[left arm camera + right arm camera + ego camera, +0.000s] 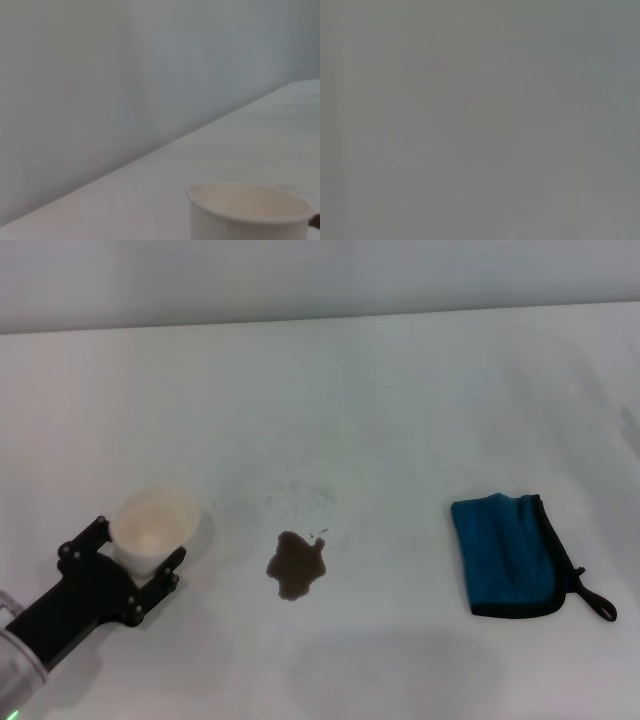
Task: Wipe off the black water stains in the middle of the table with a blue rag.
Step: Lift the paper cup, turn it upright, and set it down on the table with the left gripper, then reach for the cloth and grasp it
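Wiping not begun. Black water stains (297, 565) intact mid-table (400, 400) — blue rag (505, 555) flat at right, untouched. Left gripper (140, 555) near left, fingers around white paper cup (155, 525). Right gripper out of view — state unknown.

**Colours on my table**

- Table (400, 400): plain white, no pattern.
- Stains (297, 564): dark brown-black blot, a few tiny dark specks at its upper edge.
- Rag (503, 552): teal-blue, edged in black, with a black loop tag at one corner.
- Cup (153, 521): white outside, creamy off-white inside.
- My left gripper (125, 565): matt black; the arm behind it is pale grey.
- Wall behind: flat light grey.
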Controlling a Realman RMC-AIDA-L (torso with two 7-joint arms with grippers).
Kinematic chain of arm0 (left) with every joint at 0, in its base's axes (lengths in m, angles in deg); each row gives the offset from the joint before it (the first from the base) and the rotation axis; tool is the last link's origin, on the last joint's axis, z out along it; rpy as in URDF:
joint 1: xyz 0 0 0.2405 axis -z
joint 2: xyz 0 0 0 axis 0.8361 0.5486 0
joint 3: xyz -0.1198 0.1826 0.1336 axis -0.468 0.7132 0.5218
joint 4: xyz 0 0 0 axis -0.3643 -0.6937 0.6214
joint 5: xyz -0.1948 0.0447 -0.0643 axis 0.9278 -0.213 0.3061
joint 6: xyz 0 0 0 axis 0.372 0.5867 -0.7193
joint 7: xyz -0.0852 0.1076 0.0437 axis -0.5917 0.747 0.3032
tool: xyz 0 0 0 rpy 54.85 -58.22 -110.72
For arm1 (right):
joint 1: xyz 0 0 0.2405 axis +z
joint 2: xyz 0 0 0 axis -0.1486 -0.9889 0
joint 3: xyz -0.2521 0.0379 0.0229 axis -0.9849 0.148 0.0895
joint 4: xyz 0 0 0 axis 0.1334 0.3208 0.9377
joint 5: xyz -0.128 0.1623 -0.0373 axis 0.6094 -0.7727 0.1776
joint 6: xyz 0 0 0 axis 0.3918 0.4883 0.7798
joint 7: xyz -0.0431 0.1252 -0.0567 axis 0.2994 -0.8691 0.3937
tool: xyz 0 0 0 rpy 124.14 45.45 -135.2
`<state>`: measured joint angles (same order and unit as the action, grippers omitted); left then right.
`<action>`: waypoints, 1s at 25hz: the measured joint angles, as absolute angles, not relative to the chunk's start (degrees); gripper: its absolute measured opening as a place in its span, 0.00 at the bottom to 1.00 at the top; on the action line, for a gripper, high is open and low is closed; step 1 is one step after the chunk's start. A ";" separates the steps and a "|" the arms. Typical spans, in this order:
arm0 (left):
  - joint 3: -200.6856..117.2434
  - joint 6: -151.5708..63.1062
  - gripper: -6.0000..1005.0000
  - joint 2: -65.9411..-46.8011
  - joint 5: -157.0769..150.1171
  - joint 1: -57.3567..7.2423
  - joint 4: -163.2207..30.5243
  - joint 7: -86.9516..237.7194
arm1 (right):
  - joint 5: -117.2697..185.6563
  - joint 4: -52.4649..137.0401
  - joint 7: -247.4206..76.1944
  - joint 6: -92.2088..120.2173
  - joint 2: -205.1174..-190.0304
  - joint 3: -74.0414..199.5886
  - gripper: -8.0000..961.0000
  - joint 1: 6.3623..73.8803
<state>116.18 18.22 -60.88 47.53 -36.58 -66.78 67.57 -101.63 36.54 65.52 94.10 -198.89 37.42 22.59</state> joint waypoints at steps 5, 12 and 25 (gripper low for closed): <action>116.19 18.20 0.68 -60.90 47.99 -38.00 -66.79 67.59 | -101.63 36.54 65.49 94.14 -198.94 37.21 0.83 22.46; 116.20 18.63 0.75 -60.88 49.53 -39.32 -67.70 67.62 | -101.63 36.67 65.47 94.30 -199.05 36.91 0.83 22.43; 116.20 22.68 0.88 -60.60 51.40 -42.76 -68.45 66.07 | -101.63 36.23 65.81 95.43 -199.03 36.72 0.83 21.37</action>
<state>116.20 22.68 -60.60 51.40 -42.76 -68.45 66.07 -101.63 36.23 65.81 95.43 -199.03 36.72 21.37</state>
